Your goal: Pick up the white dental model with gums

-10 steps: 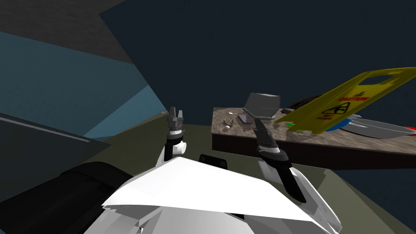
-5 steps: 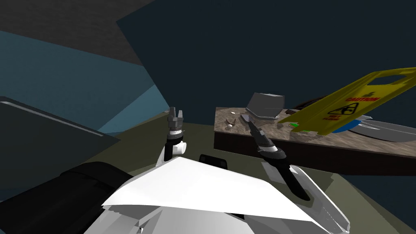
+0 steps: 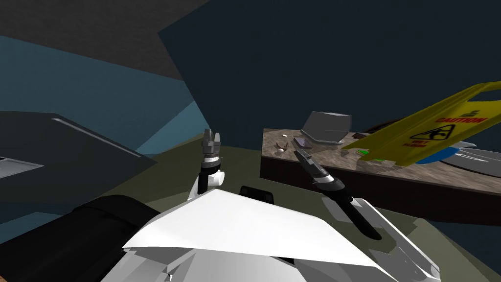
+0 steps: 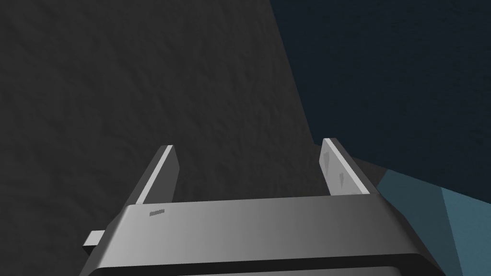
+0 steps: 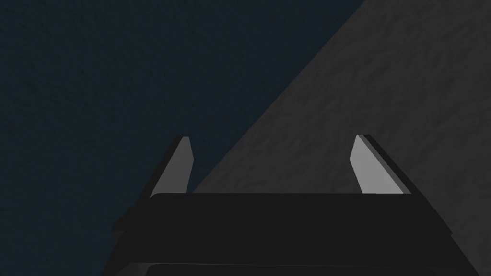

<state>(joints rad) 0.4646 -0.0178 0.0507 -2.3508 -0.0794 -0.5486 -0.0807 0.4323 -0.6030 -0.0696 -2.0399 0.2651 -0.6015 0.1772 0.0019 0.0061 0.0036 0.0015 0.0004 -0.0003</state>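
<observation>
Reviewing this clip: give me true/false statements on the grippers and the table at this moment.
1. The left gripper has its fingers open. True.
2. The right gripper is shut on the dental model. False: its fingers stand open, holding nothing.
3. A yellow caution sign shows over the table. True.
4. The small white dental model lies on the floor. False: it sits on the table top, near its corner.
</observation>
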